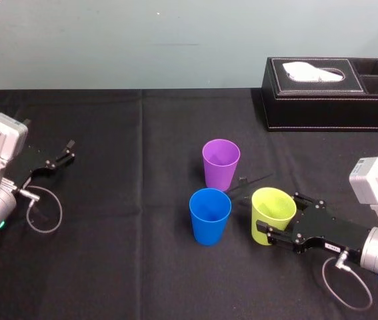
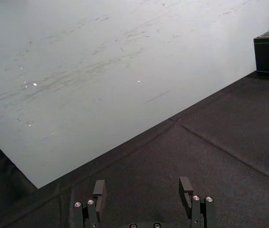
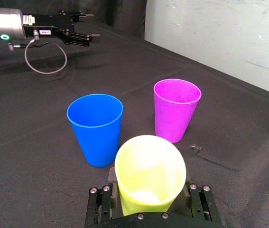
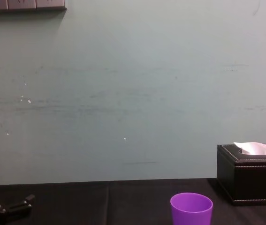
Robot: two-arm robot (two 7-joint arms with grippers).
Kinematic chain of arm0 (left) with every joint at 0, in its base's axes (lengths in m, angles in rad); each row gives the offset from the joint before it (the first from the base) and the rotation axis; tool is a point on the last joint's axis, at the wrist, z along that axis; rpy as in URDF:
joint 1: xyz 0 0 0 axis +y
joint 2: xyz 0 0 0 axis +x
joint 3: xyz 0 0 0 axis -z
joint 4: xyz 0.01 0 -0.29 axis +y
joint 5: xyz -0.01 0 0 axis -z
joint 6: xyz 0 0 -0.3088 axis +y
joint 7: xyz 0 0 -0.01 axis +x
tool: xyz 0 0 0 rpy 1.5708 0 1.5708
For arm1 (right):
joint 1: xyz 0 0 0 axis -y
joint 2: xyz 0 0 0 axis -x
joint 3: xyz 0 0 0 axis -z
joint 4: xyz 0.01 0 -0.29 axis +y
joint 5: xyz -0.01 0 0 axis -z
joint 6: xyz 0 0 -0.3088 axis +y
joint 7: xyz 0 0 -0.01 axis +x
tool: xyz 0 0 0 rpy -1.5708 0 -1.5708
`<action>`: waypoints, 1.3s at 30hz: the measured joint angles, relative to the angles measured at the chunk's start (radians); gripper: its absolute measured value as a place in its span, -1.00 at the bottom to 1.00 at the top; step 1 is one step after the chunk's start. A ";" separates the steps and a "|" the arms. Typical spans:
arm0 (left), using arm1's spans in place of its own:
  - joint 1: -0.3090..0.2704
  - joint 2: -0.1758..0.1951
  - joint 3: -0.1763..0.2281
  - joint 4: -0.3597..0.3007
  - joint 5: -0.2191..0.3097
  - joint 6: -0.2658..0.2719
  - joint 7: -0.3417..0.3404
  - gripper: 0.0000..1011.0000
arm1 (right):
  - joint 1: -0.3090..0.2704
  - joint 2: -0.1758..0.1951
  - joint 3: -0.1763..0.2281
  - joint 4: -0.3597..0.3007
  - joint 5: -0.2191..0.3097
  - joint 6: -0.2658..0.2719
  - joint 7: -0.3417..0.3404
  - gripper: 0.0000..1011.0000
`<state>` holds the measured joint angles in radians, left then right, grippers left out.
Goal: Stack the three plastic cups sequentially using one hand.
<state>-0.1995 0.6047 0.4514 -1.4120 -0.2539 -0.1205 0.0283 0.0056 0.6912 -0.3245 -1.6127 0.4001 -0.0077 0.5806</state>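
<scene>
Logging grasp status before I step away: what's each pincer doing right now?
Left pincer: open, holding nothing.
Right pincer: closed on the yellow-green cup.

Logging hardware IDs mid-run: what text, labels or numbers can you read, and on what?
Nothing reads clearly.
White label on the right gripper holding the yellow-green cup: too small to read.
White labels on the left gripper: too small to read.

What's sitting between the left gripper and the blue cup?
Nothing: in the head view, bare black tablecloth runs from the left gripper to the blue cup.
</scene>
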 joint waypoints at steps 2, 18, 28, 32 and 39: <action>0.000 0.000 0.000 0.000 0.000 0.000 0.000 1.00 | 0.000 0.000 0.000 0.000 0.000 0.000 0.000 0.47; 0.000 0.000 0.000 0.000 0.000 0.000 0.000 1.00 | -0.051 0.024 0.098 -0.175 0.018 0.067 -0.105 0.47; 0.000 0.000 0.000 0.000 0.000 0.000 0.000 1.00 | -0.033 0.031 0.129 -0.248 0.021 0.106 -0.125 0.47; 0.000 0.000 0.000 0.000 0.000 0.000 0.000 1.00 | -0.016 0.027 0.130 -0.258 0.019 0.117 -0.129 0.48; 0.000 0.000 0.000 0.000 0.000 0.000 0.000 1.00 | 0.019 0.013 0.114 -0.259 0.012 0.139 -0.131 0.47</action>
<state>-0.1996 0.6047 0.4514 -1.4120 -0.2539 -0.1206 0.0283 0.0250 0.7043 -0.2100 -1.8718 0.4120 0.1310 0.4492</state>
